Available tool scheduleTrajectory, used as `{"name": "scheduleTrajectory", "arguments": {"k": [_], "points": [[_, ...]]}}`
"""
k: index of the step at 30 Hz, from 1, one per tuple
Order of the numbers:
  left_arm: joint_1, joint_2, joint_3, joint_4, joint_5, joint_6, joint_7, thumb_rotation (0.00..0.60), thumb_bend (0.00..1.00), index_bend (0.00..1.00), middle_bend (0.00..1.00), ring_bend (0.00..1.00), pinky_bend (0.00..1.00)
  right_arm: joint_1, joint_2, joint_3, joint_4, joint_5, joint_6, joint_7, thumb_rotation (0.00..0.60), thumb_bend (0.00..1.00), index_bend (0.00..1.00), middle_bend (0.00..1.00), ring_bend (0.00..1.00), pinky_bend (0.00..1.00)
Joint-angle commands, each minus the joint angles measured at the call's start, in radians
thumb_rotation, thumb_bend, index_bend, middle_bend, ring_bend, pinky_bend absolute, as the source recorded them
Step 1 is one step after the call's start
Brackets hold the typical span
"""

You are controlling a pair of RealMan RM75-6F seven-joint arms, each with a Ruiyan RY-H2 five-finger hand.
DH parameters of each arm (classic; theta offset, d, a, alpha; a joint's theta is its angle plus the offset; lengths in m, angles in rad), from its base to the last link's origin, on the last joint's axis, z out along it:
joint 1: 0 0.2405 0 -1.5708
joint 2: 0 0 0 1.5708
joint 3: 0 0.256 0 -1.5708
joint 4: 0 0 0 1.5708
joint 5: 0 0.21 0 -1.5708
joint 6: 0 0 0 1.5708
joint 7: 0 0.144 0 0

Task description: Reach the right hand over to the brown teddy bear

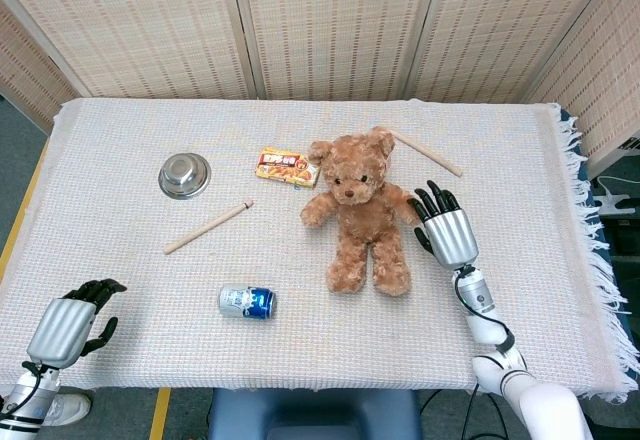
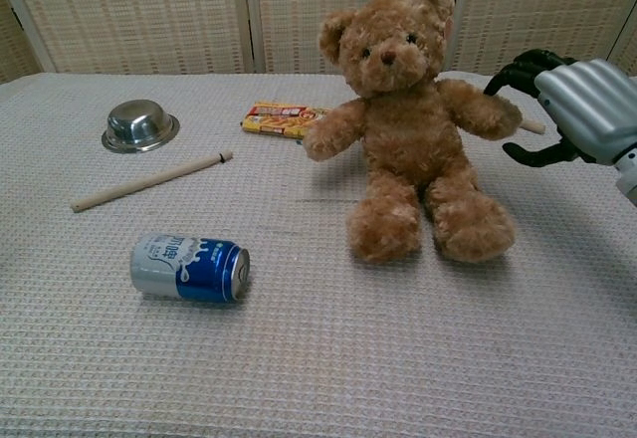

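Note:
The brown teddy bear (image 1: 358, 212) (image 2: 413, 129) sits upright in the middle of the table, facing me. My right hand (image 1: 443, 230) (image 2: 567, 108) hovers just to the bear's right, its fingers apart and curved, with the fingertips close to the bear's outstretched arm. It holds nothing. Whether the fingertips touch the fur is unclear. My left hand (image 1: 70, 322) stays at the near left edge of the table, fingers loosely curled and holding nothing, far from the bear.
A blue and silver can (image 1: 246, 302) (image 2: 189, 267) lies on its side in front of the bear. A wooden stick (image 1: 208, 227), a steel bowl (image 1: 184, 174), a snack packet (image 1: 287, 167) and a second stick (image 1: 428, 153) lie around the bear.

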Motion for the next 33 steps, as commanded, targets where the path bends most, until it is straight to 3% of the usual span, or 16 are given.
{"name": "scheduleTrajectory", "arguments": {"k": [1,20,33], "points": [[-0.001,0.000,0.000,0.000,-0.001,-0.001,-0.002,0.600,0.44,0.28,0.25,0.25,0.48,0.010,-0.016,0.002,0.024,0.011,-0.004,0.003,0.600,0.21,0.29,0.24,0.12,0.30],[-0.001,0.004,0.008,-0.001,0.013,0.000,-0.013,0.600,0.44,0.28,0.25,0.25,0.48,0.046,-0.091,0.003,0.154,0.051,-0.004,0.011,0.600,0.21,0.48,0.37,0.26,0.49],[-0.002,0.002,0.011,-0.002,0.016,-0.004,-0.006,0.600,0.44,0.28,0.25,0.26,0.48,0.075,-0.091,0.012,0.173,0.077,0.011,-0.003,0.600,0.22,0.54,0.42,0.32,0.55]]}}
